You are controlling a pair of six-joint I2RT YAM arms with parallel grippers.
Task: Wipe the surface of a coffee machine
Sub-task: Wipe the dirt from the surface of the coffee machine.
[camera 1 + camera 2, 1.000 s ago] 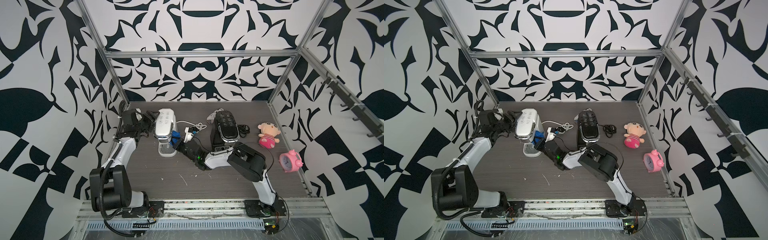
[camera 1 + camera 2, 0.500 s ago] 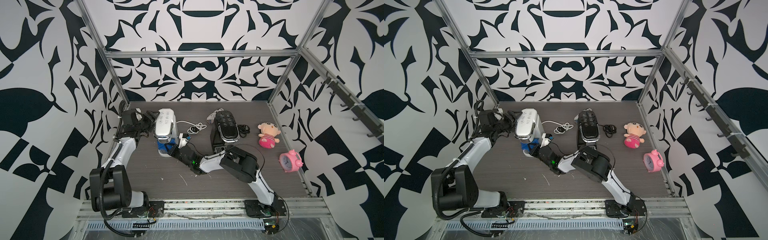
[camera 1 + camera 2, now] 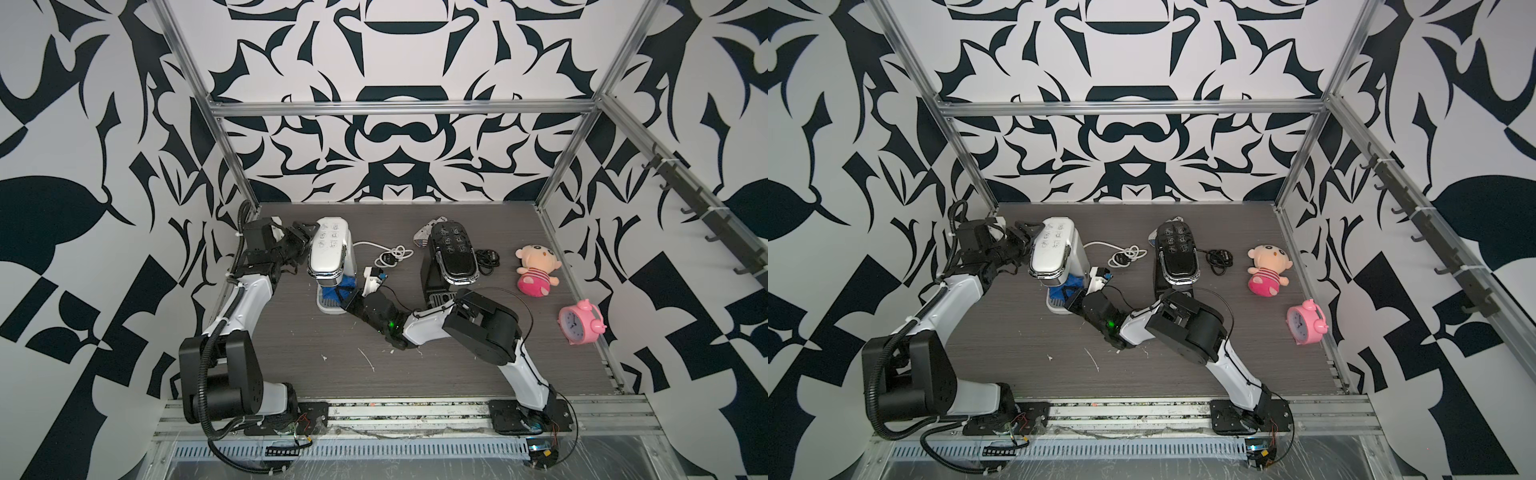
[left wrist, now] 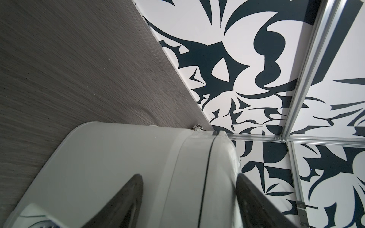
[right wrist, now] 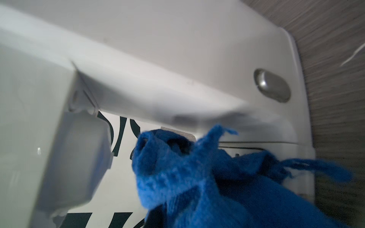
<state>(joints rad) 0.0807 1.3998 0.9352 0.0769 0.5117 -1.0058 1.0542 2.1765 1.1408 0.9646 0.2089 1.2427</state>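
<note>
The white coffee machine (image 3: 328,249) stands at the far left of the table (image 3: 291,374), brew head facing the near side. In both top views (image 3: 1050,249) it is where it was a second ago.

The left end effector (image 3: 302,243) is spread wide against the machine's left side, unchanged over that second. In the left wrist view one finger (image 4: 126,197) lies across the machine's body (image 4: 118,167) and the other sits by the lid edge. Whether the pads actually press on the housing is not clear.

The right end effector (image 3: 347,297) is pressed together on a bunched blue cloth (image 3: 334,291), its fingers buried in the fabric. A second ago it held the cloth beside the machine's right flank. It has since swung left, and the cloth now sits under the brew head, over the drip tray (image 3: 328,305). The right wrist view shows the cloth (image 5: 197,177) close below the machine's pale underside (image 5: 177,59). The right arm's elbow has also shifted a little left.

To the right, the white cable (image 3: 390,255), black coffee machine (image 3: 455,253), plush doll (image 3: 536,270) and pink alarm clock (image 3: 579,326) have not moved.
</note>
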